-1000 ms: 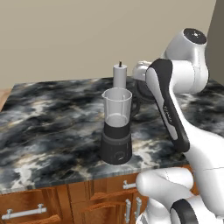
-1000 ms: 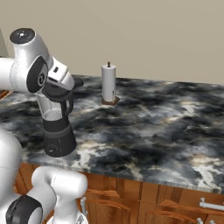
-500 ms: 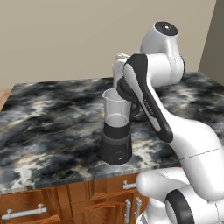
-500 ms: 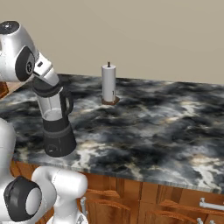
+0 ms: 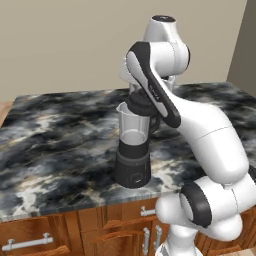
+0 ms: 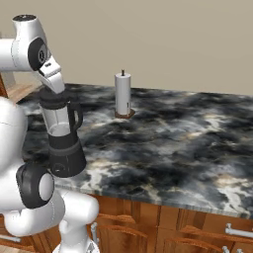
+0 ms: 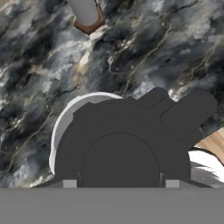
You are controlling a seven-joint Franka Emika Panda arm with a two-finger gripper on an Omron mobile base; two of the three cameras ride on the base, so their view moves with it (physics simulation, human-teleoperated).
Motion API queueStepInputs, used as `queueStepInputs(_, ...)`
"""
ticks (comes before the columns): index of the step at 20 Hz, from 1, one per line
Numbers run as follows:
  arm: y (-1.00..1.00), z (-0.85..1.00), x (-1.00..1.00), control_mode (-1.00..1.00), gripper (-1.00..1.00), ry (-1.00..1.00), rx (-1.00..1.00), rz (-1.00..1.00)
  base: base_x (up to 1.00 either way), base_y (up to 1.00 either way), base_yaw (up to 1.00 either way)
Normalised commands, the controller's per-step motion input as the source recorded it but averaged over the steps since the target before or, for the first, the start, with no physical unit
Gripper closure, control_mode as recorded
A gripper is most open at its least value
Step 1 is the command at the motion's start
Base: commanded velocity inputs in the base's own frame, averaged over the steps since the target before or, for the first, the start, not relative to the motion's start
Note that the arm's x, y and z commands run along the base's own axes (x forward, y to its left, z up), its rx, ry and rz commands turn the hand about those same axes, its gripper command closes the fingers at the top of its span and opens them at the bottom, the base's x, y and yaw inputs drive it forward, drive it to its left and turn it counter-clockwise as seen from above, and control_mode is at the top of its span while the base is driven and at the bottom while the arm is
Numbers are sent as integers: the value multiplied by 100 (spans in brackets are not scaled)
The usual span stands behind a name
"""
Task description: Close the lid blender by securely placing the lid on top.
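The blender (image 5: 132, 150) stands near the counter's front edge: a clear jar (image 6: 58, 121) with a side handle (image 6: 77, 116) on a black base (image 6: 66, 155) with a round dial (image 5: 134, 177). My gripper (image 6: 54, 91) hangs right above the jar's mouth, shut on the dark round lid (image 5: 142, 107). From the hand view the lid (image 7: 120, 144) covers most of the opening but lies off-centre toward the handle (image 7: 188, 111), leaving an arc of the jar's rim (image 7: 61, 120) bare on one side. Whether the lid rests on the rim is unclear.
A slim grey cylinder with a black pin (image 6: 122, 94) stands on a brown square foot further back on the dark marble counter (image 6: 188, 143); its foot shows at the hand view's top (image 7: 85, 13). Wooden drawers (image 5: 30, 242) run below the front edge.
The arm has swung left with the lid, from beside the jar's handle to right over the jar's mouth. The blender has stayed in place.
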Motion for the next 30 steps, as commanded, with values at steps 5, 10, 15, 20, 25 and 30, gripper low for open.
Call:
queueStepInputs(5, 8, -7, 18, -100, 100, 4, 0, -1, 0, 0, 0)
queueStepInputs(10, 22, -14, 15, -100, 100, -3, 0, 0, 0, 0, 0)
queueStepInputs(15, 8, -8, 35, -100, 100, -2, 0, 0, 0, 0, 0)
queueStepInputs(20, 10, -3, 40, -100, 100, 0, -2, 0, 0, 0, 0)
queueStepInputs(25, 2, -16, 19, -100, 100, 0, -12, 0, 0, 0, 0)
queueStepInputs(30, 0, -32, -1, -100, 100, -5, -20, 0, 0, 0, 0)
